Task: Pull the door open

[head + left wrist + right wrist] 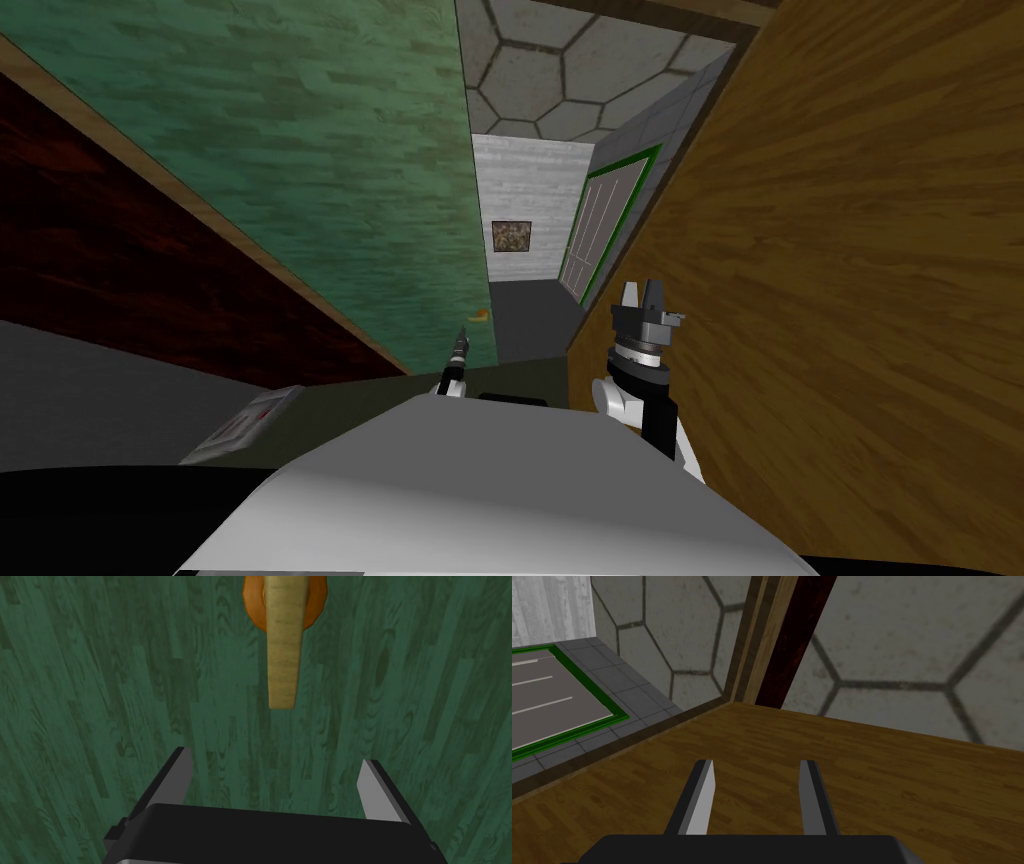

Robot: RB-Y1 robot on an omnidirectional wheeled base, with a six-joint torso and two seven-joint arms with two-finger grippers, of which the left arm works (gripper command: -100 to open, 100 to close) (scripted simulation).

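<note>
While the left gripper (pixel 275 763) faces the green wood-grain door (pixel 100 701), its fingers stand wide apart and hold nothing. The tan lever handle (pixel 284 651) sits on an orange round plate (pixel 312 606) near the door's free edge. The lever's tip points toward the gripper and lies beyond the fingertips, not between them. The right gripper (pixel 757 763) is beside a brown wood-grain panel (pixel 862 776), fingers narrowly apart and empty.

The handle's orange backplate (pixel 316 606) is cut off at the view's edge, its outline incomplete, and the lever (pixel 283 651) loses its root there too. On the far wall (pixel 530 185) a small brownish picture (pixel 511 237) is too tiny to make out.
</note>
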